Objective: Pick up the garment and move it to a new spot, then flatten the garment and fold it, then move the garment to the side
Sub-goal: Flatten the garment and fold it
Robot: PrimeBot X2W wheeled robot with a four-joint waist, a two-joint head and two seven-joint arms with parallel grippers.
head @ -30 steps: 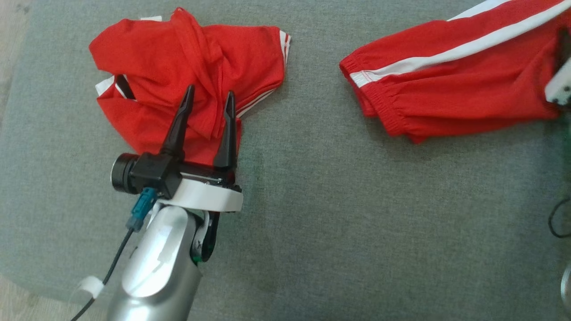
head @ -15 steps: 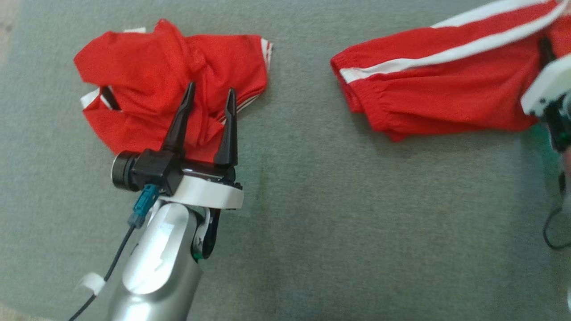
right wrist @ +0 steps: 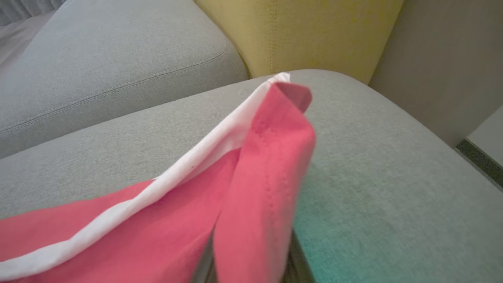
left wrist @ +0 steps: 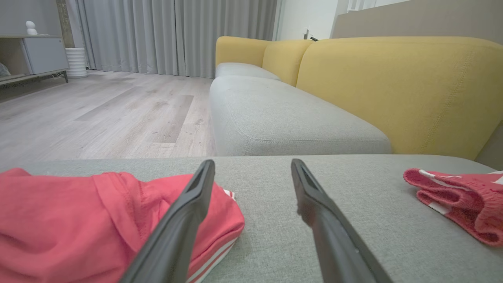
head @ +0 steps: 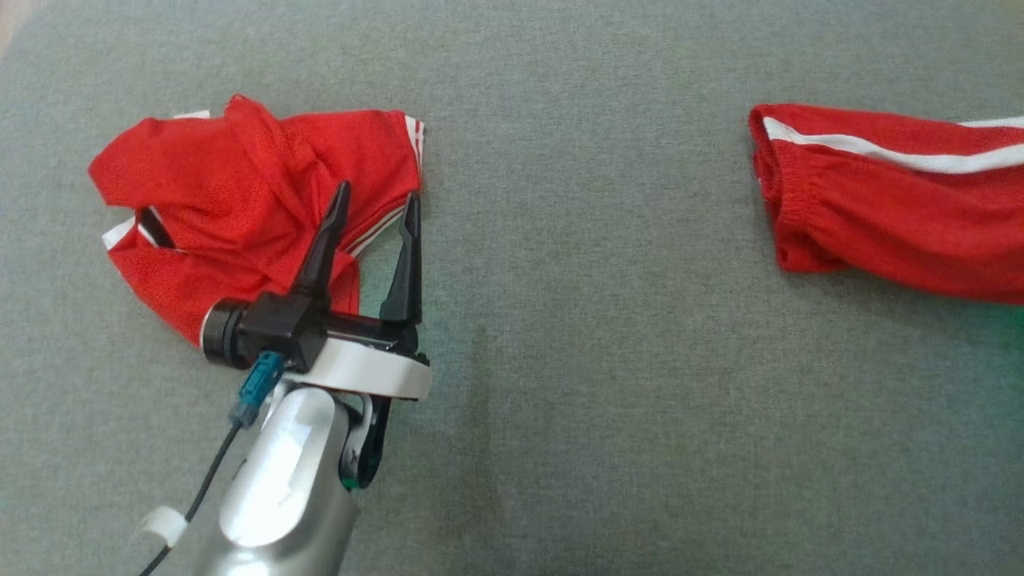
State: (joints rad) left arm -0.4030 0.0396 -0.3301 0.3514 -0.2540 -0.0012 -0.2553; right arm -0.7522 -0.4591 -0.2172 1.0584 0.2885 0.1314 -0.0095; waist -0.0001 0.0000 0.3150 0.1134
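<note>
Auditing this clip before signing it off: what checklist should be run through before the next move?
1. Right jaws shut on the striped red garment: ok.
2. Left jaws open, holding nothing: ok.
3. Bare grey cushion free for a new spot: ok.
4. Crumpled red shirt apart from that garment: ok.
5. Garment flattened: not ok, bunched.

there's the left gripper (head: 378, 192), two long black tapered fingers (head: 322, 240), white wrist ring (head: 364, 374), shiny silver forearm (head: 280, 480), teal plug (head: 256, 384) and thin black cable (head: 204, 488).
</note>
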